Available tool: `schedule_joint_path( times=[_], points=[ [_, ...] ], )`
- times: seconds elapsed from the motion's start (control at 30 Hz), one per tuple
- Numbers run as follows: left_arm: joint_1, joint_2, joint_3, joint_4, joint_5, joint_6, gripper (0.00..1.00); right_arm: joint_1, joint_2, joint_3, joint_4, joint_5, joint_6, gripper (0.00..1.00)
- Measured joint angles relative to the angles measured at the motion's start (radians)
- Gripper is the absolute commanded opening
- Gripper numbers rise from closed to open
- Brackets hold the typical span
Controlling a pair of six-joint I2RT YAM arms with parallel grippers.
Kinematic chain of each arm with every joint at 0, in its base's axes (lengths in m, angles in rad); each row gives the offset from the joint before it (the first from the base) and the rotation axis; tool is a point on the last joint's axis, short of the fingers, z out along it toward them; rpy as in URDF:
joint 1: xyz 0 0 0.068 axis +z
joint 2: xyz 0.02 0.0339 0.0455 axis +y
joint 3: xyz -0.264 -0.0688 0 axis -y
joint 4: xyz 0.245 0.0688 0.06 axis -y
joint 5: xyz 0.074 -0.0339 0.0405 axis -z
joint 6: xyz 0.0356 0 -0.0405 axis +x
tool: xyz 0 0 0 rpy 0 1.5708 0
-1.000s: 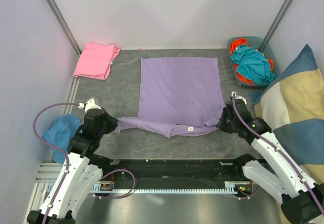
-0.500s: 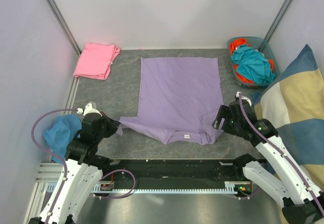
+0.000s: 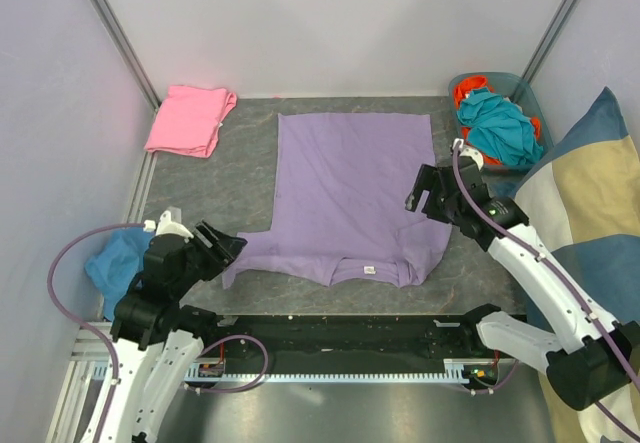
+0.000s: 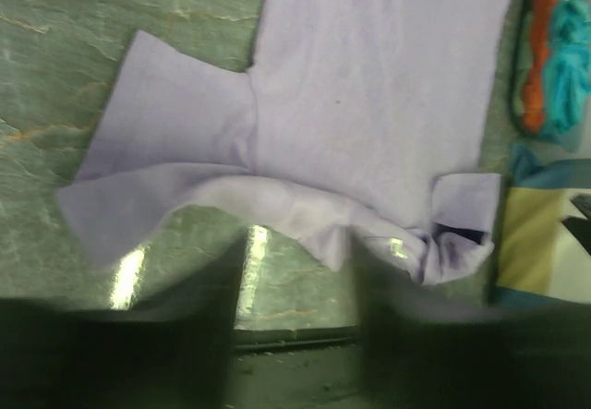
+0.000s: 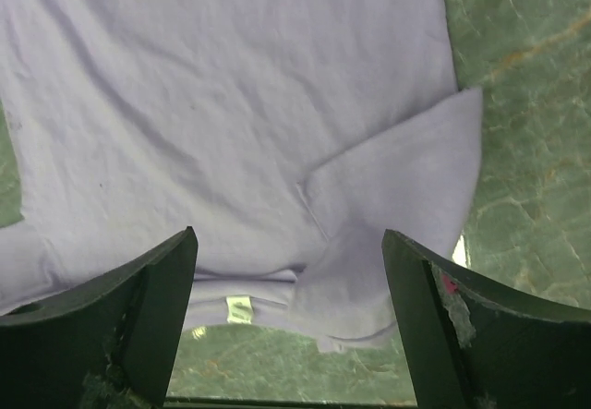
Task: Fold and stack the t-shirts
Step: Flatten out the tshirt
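The plain lavender short-sleeved cloth t-shirt lies spread in the middle of the grey stone-patterned worktop in the overhead view, collar toward the bottom of the frame. The folded pink cloth t-shirt sits well apart in the upper left corner. The right wrist view adds what the overhead one barely shows: one sleeve doubled back onto the shirt's body. The right end effector hovers over the shirt's right edge, arm stretched forward, fingers wide apart and empty. The left end effector (blurred in its own camera) seems parted too, holding nothing, just beside the other sleeve at lower left.
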Motion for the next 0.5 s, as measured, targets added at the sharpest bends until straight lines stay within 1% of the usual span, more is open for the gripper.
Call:
schedule_joint_path(
  times=[0.17,0.27,0.37,0.43,0.5],
  points=[
    [0.000,-0.047,0.115,-0.083,0.014,-0.011,0.84,0.015,0.047,0.018,0.066,0.010,-0.004,0.90],
    [0.000,-0.041,0.200,-0.099,-0.019,-0.005,0.89,0.063,0.078,0.018,0.091,0.018,-0.004,0.90],
    [0.000,0.009,0.264,-0.055,-0.077,0.027,0.91,0.149,0.114,0.018,0.118,0.025,0.002,0.90],
    [0.000,0.085,0.279,0.001,-0.100,0.050,0.92,0.225,0.141,0.018,0.142,0.040,0.016,0.90],
    [0.000,0.185,0.281,0.071,-0.114,0.070,0.92,0.336,0.183,0.027,0.156,0.071,0.035,0.91]
  ],
)
